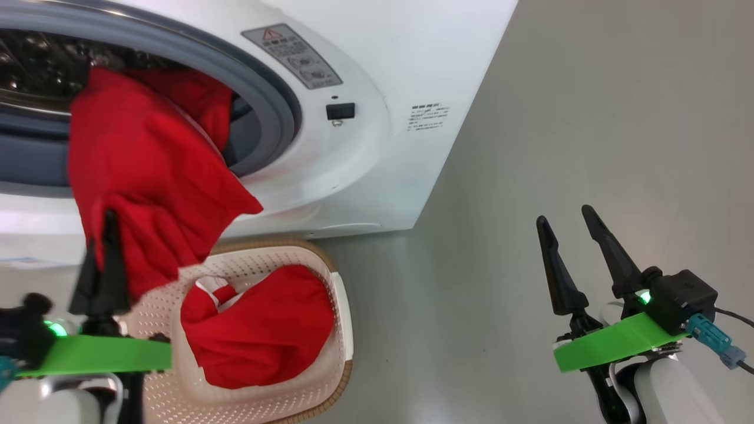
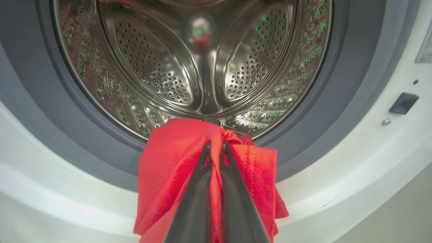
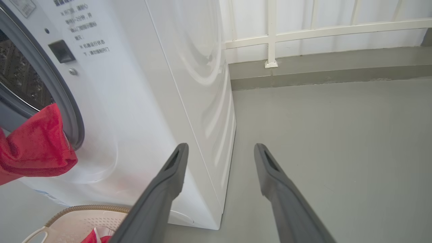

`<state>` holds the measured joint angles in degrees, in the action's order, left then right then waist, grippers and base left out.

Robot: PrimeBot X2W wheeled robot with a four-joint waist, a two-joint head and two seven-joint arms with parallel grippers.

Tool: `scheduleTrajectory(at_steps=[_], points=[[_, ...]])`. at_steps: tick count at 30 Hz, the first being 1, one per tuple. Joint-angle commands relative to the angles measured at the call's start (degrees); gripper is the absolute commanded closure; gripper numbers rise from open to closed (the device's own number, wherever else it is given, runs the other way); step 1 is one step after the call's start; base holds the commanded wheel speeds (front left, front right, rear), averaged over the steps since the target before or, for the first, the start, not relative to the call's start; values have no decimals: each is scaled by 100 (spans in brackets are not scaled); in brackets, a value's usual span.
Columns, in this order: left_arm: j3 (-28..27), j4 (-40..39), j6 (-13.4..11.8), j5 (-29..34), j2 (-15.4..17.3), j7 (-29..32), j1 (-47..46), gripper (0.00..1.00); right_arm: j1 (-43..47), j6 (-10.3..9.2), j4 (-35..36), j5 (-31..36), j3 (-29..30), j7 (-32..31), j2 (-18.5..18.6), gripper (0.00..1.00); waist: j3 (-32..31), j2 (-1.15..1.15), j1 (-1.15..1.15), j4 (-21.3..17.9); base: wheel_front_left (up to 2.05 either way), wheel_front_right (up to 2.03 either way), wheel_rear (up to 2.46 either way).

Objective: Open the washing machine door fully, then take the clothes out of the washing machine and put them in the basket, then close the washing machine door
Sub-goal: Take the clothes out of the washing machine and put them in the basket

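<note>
1. Our left gripper (image 2: 215, 145) is clamped on one of the clothes (image 1: 141, 176). This red piece hangs out of the mouth of the washing machine (image 1: 377, 165), and its upper end lies over the grey seal (image 1: 280, 106) at the lip of the drum (image 2: 152, 67).
2. We judge the main risk to be here. The thin cloth may drag or snag on the seal as we pull, or slip from a pinch that takes only a fold.
3. The basket (image 1: 346, 306) sits just below the opening with another red garment (image 1: 265, 330) already in it. The held piece hangs over its far left rim, so a careless release could leave cloth draped outside.
4. We see nothing between the hanging cloth and the basket.
5. Our right gripper (image 1: 564, 217) hovers with fingers spread and holds nothing. It is well apart from the basket, over the bare grey floor (image 1: 589, 118) beside the machine's side panel. A white railing (image 3: 271, 33) stands beyond.
</note>
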<state>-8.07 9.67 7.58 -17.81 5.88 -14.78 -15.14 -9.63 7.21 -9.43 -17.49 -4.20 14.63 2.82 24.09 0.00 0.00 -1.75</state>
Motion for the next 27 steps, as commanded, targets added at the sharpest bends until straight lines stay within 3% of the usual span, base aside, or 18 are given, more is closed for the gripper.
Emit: scheduleTrajectory(at_steps=[1,14,20,21,24,27], points=[[-136,-52,-9,-16,150,-22,4,100,-59,28,150,-7,-123,37,6,0,76,0,0,-9,0,0,0],[526,1781,-9,-153,358,-22,-562,97,-234,28,242,29,-100,37,6,0,578,0,0,-21,0,0,0],[731,2403,-9,-295,451,-22,-873,52,-285,28,266,33,-102,37,6,0,712,0,0,-36,0,0,0],[749,2470,-9,-321,462,-22,-914,31,-292,28,268,32,-100,37,6,0,723,0,0,-36,0,0,0],[790,2554,-9,-362,498,-22,-993,0,-303,28,263,32,-98,37,6,0,734,0,0,-36,0,0,0],[809,2550,-9,-379,521,-22,-1026,0,-299,28,252,33,-87,37,6,0,722,0,0,-28,0,0,0]])
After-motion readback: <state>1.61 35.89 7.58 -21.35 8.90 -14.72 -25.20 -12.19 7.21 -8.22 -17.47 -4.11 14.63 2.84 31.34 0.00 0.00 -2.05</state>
